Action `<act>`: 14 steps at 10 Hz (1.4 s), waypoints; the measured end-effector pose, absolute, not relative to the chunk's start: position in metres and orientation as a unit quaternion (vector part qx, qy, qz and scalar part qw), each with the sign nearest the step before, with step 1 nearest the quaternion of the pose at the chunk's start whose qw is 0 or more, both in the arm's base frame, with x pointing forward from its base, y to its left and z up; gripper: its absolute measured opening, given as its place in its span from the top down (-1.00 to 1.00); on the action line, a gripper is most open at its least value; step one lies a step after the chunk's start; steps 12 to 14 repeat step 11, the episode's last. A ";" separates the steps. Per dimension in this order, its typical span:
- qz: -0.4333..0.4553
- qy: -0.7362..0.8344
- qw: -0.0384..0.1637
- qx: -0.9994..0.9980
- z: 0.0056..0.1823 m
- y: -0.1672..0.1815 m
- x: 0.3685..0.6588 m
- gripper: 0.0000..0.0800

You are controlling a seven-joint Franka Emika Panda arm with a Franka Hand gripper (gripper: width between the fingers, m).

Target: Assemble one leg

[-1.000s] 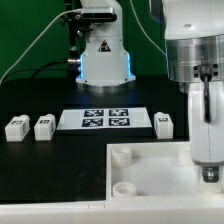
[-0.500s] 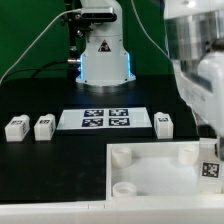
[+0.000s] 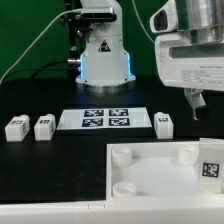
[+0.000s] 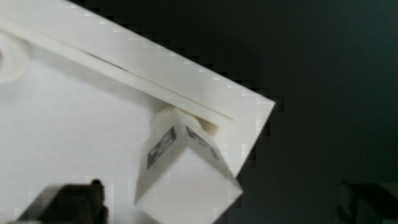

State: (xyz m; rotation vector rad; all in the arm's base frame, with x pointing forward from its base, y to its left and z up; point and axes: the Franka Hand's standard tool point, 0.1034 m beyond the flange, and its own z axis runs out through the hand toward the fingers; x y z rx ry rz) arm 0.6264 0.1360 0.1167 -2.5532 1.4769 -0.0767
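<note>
One leg [image 3: 210,161], a small white post with a marker tag, stands upright in the near right corner socket of the large white tray [image 3: 160,178] at the exterior view's right. My gripper [image 3: 196,102] hangs above and behind it, open and empty, clear of the leg. In the wrist view the same leg [image 4: 187,160] stands at the tray's corner [image 4: 71,120], with my gripper [image 4: 217,205] spread wide above it and one dark fingertip [image 4: 71,202] at each side. Three more legs lie on the black table: two [image 3: 15,127] [image 3: 43,127] at the exterior view's left and one [image 3: 164,123] beside the marker board.
The marker board [image 3: 107,119] lies flat at mid-table. The robot base [image 3: 103,55] stands behind it with cables. The tray has further round sockets at its near left [image 3: 124,188] and far left [image 3: 121,155] corners.
The gripper has let go of the leg and risen up and away. The leg stays standing in the tray's corner.
</note>
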 end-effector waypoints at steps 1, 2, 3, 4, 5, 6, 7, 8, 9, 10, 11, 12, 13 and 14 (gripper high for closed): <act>-0.025 0.499 0.095 -0.861 0.116 0.136 0.626 -0.62; -0.025 0.499 0.095 -0.861 0.116 0.135 0.626 -0.62; -0.025 0.499 0.095 -0.861 0.116 0.135 0.626 -0.62; -0.025 0.499 0.095 -0.861 0.115 0.135 0.626 -0.62; -0.025 0.499 0.095 -0.861 0.115 0.135 0.626 -0.62; -0.025 0.499 0.095 -0.861 0.115 0.135 0.626 -0.62; -0.025 0.499 0.095 -0.861 0.115 0.135 0.626 -0.62; -0.025 0.500 0.095 -0.861 0.115 0.135 0.626 -0.62; -0.025 0.500 0.094 -0.861 0.115 0.135 0.626 -0.62; -0.025 0.500 0.094 -0.861 0.115 0.135 0.626 -0.62; -0.025 0.500 0.094 -0.861 0.114 0.135 0.626 -0.62; -0.025 0.500 0.094 -0.861 0.114 0.135 0.626 -0.62; -0.025 0.500 0.094 -0.861 0.114 0.135 0.626 -0.62; -0.025 0.500 0.094 -0.861 0.114 0.135 0.626 -0.62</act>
